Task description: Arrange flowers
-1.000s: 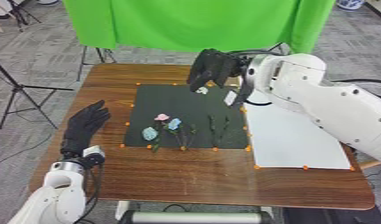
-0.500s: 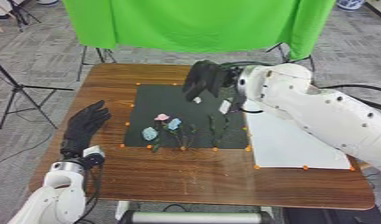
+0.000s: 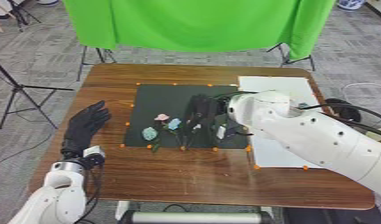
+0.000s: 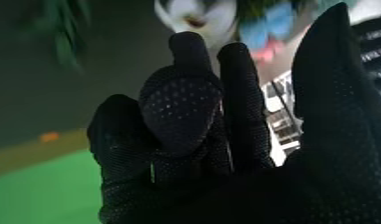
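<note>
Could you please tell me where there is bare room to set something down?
The near strip of the wooden table, below the black mat, looks roomiest. The mat is also bare beyond the pink flower, left of the right hand. It is crowded between the light-blue flower and that hand.

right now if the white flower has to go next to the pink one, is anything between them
Yes, in the head view the blue flower lies between the white flower at the right hand and the pink flower.
</note>
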`<state>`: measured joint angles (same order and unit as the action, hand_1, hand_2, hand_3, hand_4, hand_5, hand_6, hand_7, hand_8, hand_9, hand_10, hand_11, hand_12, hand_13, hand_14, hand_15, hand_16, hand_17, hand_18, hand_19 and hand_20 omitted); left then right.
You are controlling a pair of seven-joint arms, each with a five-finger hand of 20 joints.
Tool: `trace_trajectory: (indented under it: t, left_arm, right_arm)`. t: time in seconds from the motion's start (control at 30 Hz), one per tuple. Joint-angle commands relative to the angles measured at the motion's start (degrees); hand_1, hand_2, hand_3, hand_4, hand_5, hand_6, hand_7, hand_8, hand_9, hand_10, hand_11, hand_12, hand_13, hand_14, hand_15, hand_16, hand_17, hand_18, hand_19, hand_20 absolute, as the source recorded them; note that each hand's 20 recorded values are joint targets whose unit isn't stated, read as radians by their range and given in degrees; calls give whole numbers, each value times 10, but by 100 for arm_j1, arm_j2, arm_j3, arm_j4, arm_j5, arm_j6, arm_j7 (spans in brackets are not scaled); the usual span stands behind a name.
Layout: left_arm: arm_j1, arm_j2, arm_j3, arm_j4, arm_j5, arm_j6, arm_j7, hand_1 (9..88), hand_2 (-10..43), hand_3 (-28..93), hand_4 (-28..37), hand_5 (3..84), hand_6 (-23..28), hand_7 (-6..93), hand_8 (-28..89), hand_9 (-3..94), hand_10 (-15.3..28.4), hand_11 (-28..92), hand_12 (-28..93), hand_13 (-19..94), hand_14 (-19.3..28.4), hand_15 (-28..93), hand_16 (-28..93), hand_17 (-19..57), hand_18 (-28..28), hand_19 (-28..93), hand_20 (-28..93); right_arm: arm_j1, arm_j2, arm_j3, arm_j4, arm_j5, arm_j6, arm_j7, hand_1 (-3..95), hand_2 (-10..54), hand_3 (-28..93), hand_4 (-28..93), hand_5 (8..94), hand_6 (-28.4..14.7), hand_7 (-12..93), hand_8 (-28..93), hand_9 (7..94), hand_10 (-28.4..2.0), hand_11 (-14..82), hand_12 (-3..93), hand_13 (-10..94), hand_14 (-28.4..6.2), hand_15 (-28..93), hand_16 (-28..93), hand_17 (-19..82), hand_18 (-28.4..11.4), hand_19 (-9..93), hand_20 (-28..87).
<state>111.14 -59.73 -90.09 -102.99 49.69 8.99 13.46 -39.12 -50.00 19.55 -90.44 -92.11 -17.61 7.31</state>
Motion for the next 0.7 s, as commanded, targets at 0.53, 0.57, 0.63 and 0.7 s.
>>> trace_trajectory:
  t: [0.53,0.57,0.63,0.7]
  left_arm:
    - [-28,-14,46,35,32,-77,-46,207,-28,708,-283,479,-4,157,-75,451,126,168,117,365,168,182,-1,52,144,100,159]
    - [-32,-14,56,36,31,-65,-45,207,-28,708,-283,479,-4,158,-75,451,126,169,117,365,168,182,-1,52,144,100,159]
    - [-34,-12,56,32,28,-65,-40,206,-28,709,-283,480,-4,157,-75,451,126,168,117,365,168,182,-1,52,145,101,159]
    - [0,-21,33,11,29,-56,-30,207,-28,708,-283,481,-4,156,-75,451,126,168,116,365,168,181,-1,52,145,101,159]
  right_arm:
    - [288,-114,281,5,509,233,120,326,-90,720,-149,521,22,179,-112,671,-124,100,146,875,-50,568,323,597,-146,932,550]
    - [299,-91,297,-9,520,207,114,326,-90,720,-149,521,22,179,-112,671,-123,101,147,875,-49,568,322,598,-146,932,549]
    - [348,-40,298,-59,536,196,122,326,-90,719,-148,523,23,180,-112,672,-123,102,149,875,-49,568,322,597,-147,932,550]
    - [382,25,355,-104,474,138,91,326,-90,719,-148,523,23,181,-113,673,-124,102,149,875,-50,569,322,597,-146,932,550]
